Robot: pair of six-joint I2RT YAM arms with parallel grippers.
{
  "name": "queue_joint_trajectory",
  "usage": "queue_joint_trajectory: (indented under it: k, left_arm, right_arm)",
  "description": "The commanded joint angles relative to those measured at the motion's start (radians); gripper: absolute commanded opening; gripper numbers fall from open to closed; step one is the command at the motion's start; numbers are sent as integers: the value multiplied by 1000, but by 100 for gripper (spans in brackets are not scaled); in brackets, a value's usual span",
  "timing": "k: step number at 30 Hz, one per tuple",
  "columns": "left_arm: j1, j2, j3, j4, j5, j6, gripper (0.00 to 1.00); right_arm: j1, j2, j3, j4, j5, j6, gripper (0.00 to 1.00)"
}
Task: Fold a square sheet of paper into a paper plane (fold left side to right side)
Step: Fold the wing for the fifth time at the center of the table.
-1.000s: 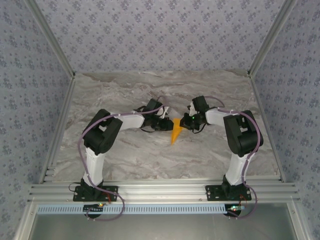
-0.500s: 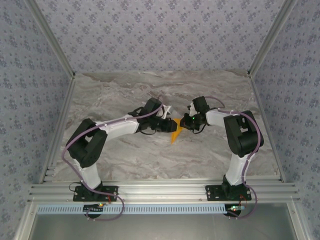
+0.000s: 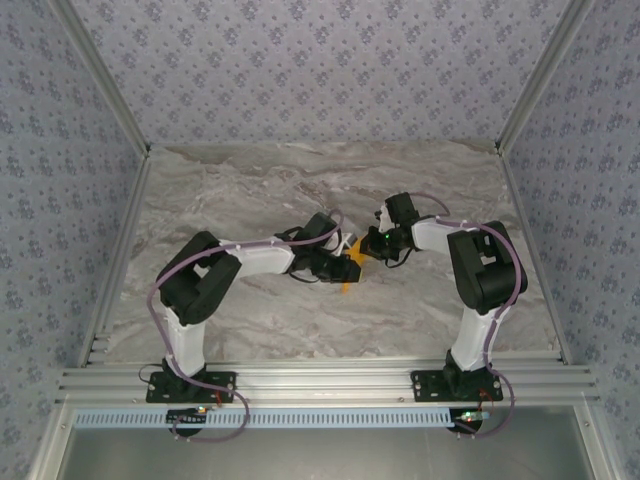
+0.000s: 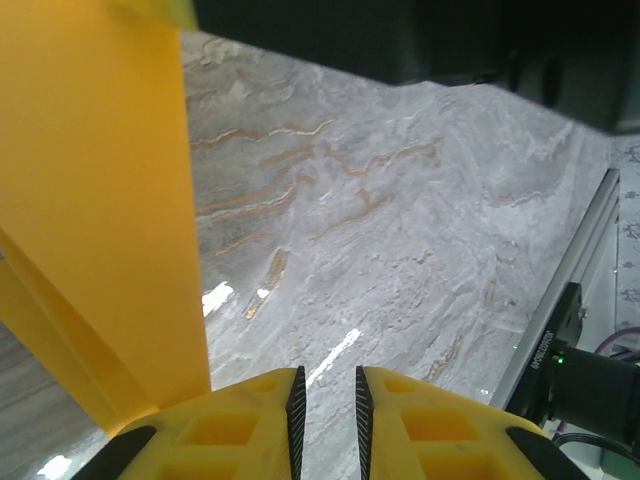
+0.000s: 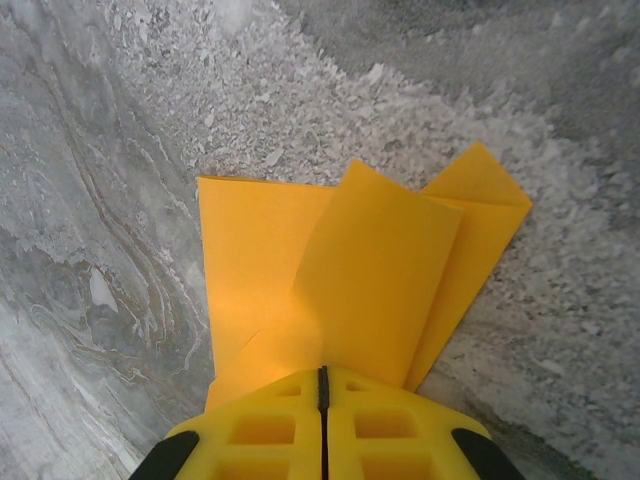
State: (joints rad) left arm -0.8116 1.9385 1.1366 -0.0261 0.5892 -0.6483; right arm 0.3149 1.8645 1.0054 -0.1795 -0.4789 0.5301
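Aluminium rail: spans the near table edge; both arm bases sit on it.
Left gripper: extends to mid-table from the left. Yellow fingers stand a narrow slit apart, with marble visible through the gap and nothing between them.
Right gripper: comes in from the right, facing the left one. Jaws pressed together, pinching the near edge of the paper.
Paper: orange-yellow, folded in overlapping layers, mid-table between the two grippers. One flap rises toward the right fingertips; in the left wrist view a raised layer stands just beside the left-hand finger, outside the gap.
Table: grey-veined marble.
Walls: blue patterned, behind and at both sides.
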Motion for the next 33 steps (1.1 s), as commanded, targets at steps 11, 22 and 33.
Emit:
queue_joint_trajectory:
  k: [11,22,33]
  left_arm:
    - [1,22,-12,6,-21,-2,22]
    - [-9,34,-38,25,-17,-17,22]
    - [-25,42,-69,44,-15,-27,23]
  right_arm:
    - [4,60,-47,-125,92,-22,8]
    - [9,62,-40,-131,91,-22,8]
    - [8,65,-31,-143,95,-25,8]
